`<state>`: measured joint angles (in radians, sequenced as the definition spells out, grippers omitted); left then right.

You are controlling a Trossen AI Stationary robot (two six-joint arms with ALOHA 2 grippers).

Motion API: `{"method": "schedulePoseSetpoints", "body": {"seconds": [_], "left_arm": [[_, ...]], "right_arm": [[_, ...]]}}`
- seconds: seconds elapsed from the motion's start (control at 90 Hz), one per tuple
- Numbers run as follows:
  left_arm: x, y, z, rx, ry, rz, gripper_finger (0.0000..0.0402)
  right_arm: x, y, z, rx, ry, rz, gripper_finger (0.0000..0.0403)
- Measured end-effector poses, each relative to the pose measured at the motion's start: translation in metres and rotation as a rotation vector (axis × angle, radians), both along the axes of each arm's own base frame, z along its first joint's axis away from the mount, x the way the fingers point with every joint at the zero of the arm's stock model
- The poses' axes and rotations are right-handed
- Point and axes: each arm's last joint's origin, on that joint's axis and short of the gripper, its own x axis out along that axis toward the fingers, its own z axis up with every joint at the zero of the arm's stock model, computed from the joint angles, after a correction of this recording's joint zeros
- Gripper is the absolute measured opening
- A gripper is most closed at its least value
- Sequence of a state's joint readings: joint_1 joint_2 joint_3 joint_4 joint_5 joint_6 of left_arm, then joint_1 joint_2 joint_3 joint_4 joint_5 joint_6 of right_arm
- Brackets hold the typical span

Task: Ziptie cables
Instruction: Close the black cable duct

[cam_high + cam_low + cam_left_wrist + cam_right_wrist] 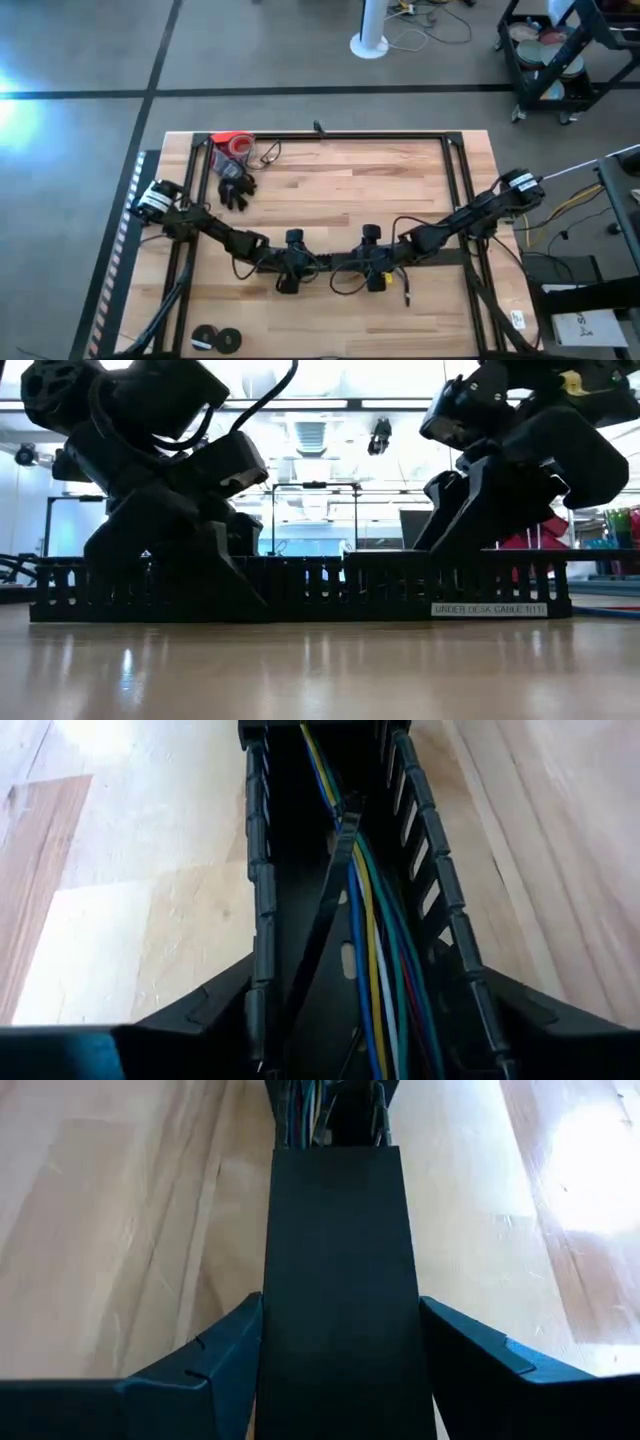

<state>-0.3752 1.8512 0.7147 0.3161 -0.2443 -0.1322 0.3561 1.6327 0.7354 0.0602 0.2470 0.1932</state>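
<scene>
A long black duct (330, 262) with comb-like slotted walls lies across the table near its middle. The cables (370, 920), thin yellow, blue, green and white wires, run along inside it. A black ziptie (335, 900) lies slanting over them. A flat black cover strip (335, 1280) closes the duct's right part, and the cables (300, 1100) show beyond its end. My left gripper (362, 975) is open and astride the uncovered duct. My right gripper (340, 1305) is open and astride the covered part. Both reach down onto the duct (300, 585). My left gripper comes from above with one finger (210, 1010) outside each slotted wall (262, 890), across the duct; whether the fingers touch the walls I cannot tell. My right gripper likewise has a finger (215, 1360) at each long edge of the cover strip (275, 1310); touch cannot be told.
A red object (232, 143) and a black glove (236, 188) lie at the far left. Two black rolls (215, 340) sit at the front left. A loose cable (408, 290) lies near the right gripper. A black frame (330, 135) borders the tabletop.
</scene>
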Motion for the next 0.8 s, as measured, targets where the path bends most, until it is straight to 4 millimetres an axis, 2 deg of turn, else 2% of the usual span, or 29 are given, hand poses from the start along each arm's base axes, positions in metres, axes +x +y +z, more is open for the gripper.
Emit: {"method": "schedulePoseSetpoints", "body": {"seconds": [0.256,0.544,0.8], "left_arm": [[0.000,0.000,0.009,-0.007,-0.029,0.000,0.0237],[0.001,0.001,0.015,-0.017,-0.054,0.021,0.0249],[0.003,0.003,0.013,-0.035,-0.062,0.045,0.0222]], "right_arm": [[0.001,-0.004,-0.002,0.083,0.037,-0.003,0.0215],[0.002,-0.005,-0.002,0.084,0.031,0.001,0.0215],[0.004,-0.005,0.000,0.089,0.004,-0.032,0.0215]]}}
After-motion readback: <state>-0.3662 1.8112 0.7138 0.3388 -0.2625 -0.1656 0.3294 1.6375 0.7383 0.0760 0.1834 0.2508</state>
